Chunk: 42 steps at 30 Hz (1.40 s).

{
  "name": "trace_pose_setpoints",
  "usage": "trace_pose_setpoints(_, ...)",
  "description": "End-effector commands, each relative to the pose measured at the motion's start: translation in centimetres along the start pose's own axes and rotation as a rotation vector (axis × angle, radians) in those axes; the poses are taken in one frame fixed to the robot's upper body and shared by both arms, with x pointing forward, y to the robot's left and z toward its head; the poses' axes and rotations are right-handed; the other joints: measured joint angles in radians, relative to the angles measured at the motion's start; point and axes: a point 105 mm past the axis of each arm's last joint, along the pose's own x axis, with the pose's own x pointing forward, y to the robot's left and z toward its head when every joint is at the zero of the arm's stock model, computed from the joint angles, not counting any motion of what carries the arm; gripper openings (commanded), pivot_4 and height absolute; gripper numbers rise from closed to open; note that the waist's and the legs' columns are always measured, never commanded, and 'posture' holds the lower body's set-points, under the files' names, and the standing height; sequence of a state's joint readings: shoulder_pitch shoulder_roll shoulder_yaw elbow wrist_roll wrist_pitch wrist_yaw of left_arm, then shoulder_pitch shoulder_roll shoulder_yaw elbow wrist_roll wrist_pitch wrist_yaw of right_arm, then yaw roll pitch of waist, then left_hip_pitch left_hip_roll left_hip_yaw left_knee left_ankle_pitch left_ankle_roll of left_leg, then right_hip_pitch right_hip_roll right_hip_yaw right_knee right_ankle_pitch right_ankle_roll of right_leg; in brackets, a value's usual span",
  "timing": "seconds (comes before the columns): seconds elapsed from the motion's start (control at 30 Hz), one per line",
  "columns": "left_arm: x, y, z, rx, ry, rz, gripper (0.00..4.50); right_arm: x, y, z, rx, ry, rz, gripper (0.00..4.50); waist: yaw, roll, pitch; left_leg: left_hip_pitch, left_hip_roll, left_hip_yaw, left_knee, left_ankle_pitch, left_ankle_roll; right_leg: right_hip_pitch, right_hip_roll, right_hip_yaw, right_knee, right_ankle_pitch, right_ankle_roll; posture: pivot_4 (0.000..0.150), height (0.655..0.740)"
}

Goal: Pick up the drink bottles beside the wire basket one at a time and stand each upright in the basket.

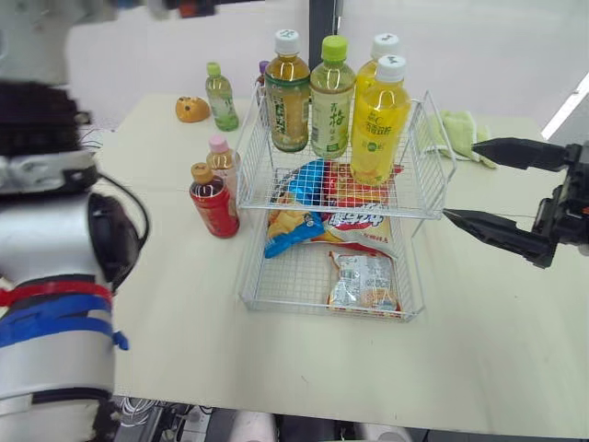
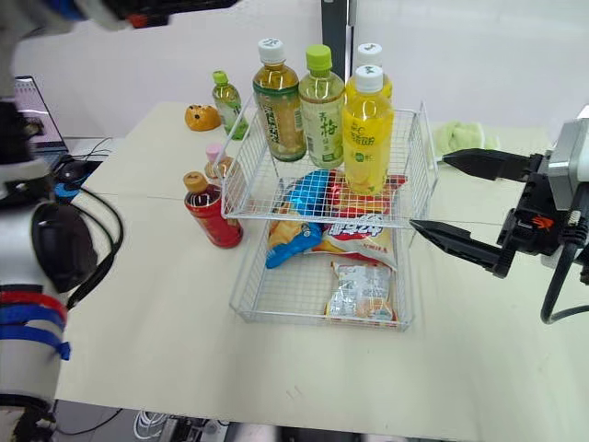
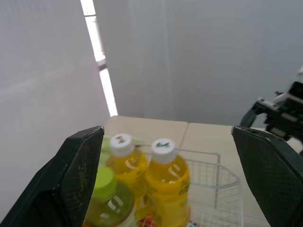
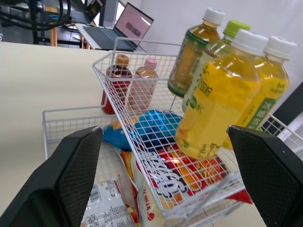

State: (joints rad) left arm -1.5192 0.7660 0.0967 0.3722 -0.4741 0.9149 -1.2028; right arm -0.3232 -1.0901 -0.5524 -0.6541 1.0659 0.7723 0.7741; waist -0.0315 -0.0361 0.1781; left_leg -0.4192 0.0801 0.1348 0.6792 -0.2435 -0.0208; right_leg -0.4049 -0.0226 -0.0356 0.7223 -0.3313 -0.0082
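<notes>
A two-tier wire basket (image 1: 247, 276) stands mid-table. On its upper tier stand a brown tea bottle (image 1: 288, 92), a green-capped bottle (image 1: 331, 101) and two yellow bottles (image 1: 379, 124). Left of the basket stand a red bottle (image 1: 213, 204), a pink-capped bottle (image 1: 223, 161) and, farther back, a small green bottle (image 1: 221, 97). My right gripper (image 1: 460, 180) hangs open and empty just right of the upper tier. My left gripper (image 3: 166, 130) is open and empty, raised to the left of the yellow bottles (image 3: 165, 177).
Snack bags (image 1: 363, 281) lie in the basket's lower tier, more (image 1: 322, 184) under the bottles. An orange toy (image 1: 191, 109) sits at the back left, a green cloth (image 1: 458, 129) at the back right. A laptop (image 2: 23, 106) stands off the table's left.
</notes>
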Motion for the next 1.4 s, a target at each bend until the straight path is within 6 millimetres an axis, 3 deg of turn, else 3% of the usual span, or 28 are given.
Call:
trace_pose_setpoints(0.03, -4.0, 1.3, 0.2, 0.089, 0.019, 0.202, 4.48, 0.9, 0.7, 1.0, -0.042, -0.040, 0.053, 4.50, -0.001, 0.000, 0.000, 0.000, 0.000, 0.001, 0.000, 0.000, 0.000, 0.000, 0.000, 0.001, 0.000, 0.000, 0.000, 0.150, 0.7155)
trace_pose_setpoints(0.13, -7.5, 2.6, -2.2, 0.104, 0.103, 0.360, 4.48, 2.1, 1.0, 0.9, -0.051, -0.052, 0.098, 4.50, -0.001, 0.000, 0.000, 0.001, 0.000, 0.001, 0.000, 0.000, 0.000, 0.000, 0.000, 0.001, 0.002, 0.000, 0.000, 0.150, 0.7155)
trace_pose_setpoints(0.3, -13.9, 2.3, -7.5, 0.040, 0.215, 0.491, 4.48, 3.8, 1.2, 0.6, -0.046, -0.101, 0.134, 4.50, 0.000, -0.001, -0.001, 0.002, 0.001, 0.002, 0.001, 0.000, 0.000, -0.001, 0.000, 0.002, 0.003, 0.000, 0.000, 0.150, 0.7155)
trace_pose_setpoints(0.4, -16.5, 2.3, -9.5, 0.040, 0.233, 0.590, 4.48, 4.3, 1.1, 0.5, -0.049, -0.113, 0.139, 4.50, 0.003, -0.002, -0.001, 0.001, 0.000, 0.001, 0.001, 0.000, 0.000, -0.001, -0.001, 0.001, 0.004, 0.000, 0.000, 0.150, 0.7155)
trace_pose_setpoints(0.47, -18.6, 2.0, -11.8, -0.008, 0.237, 0.675, 4.48, 4.9, 1.2, 0.5, -0.049, -0.118, 0.144, 4.50, 0.003, -0.003, -0.002, 0.001, 0.000, 0.002, 0.001, 0.000, 0.000, -0.001, -0.001, 0.001, 0.003, 0.000, 0.000, 0.150, 0.7155)
trace_pose_setpoints(0.57, -19.8, 1.4, -13.8, -0.058, 0.228, 0.739, 4.48, 5.1, 1.4, 0.6, -0.043, -0.124, 0.151, 4.50, 0.006, -0.003, -0.002, 0.001, 0.000, 0.001, 0.001, 0.000, 0.000, -0.001, -0.002, 0.000, 0.004, 0.000, 0.000, 0.150, 0.7155)
trace_pose_setpoints(0.73, -18.1, -1.2, -17.3, -0.151, 0.222, 0.723, 4.48, 5.6, 2.3, 0.2, -0.032, -0.091, 0.193, 4.50, 0.008, -0.007, -0.004, 0.001, 0.000, 0.000, 0.001, 0.000, 0.001, 0.000, -0.002, 0.000, 0.004, 0.000, 0.000, 0.150, 0.7155)
trace_pose_setpoints(0.97, -13.3, -2.6, -18.1, -0.230, 0.123, 0.729, 4.48, 7.0, 3.9, 0.2, 0.002, -0.068, 0.280, 4.50, 0.005, -0.008, -0.004, 0.001, 0.000, -0.001, 0.001, 0.000, 0.000, 0.000, -0.002, 0.000, 0.005, 0.000, 0.000, 0.150, 0.7155)
trace_pose_setpoints(1.1, -11.6, -1.6, -18.1, -0.205, 0.110, 0.808, 4.48, 7.0, 4.0, 0.3, 0.000, -0.059, 0.289, 4.50, 0.006, -0.008, -0.004, 0.001, 0.000, -0.001, 0.001, 0.000, 0.000, 0.000, -0.002, 0.000, 0.005, 0.000, 0.000, 0.150, 0.7155)
trace_pose_setpoints(1.27, -8.7, -0.6, -19.5, -0.223, 0.135, 0.853, 4.48, 6.7, 3.8, 0.2, 0.002, -0.062, 0.294, 4.50, 0.007, -0.008, -0.005, 0.001, 0.000, -0.001, 0.001, 0.000, 0.001, 0.001, -0.002, 0.000, 0.005, 0.000, 0.000, 0.150, 0.7155)
trace_pose_setpoints(1.4, -7.7, 0.3, -20.6, -0.203, 0.171, 0.885, 4.48, 6.7, 3.9, 0.2, 0.003, -0.066, 0.299, 4.50, 0.003, -0.008, -0.005, 0.002, 0.000, -0.001, 0.000, 0.000, 0.000, 0.001, -0.002, 0.000, 0.005, 0.000, 0.000, 0.150, 0.7155)
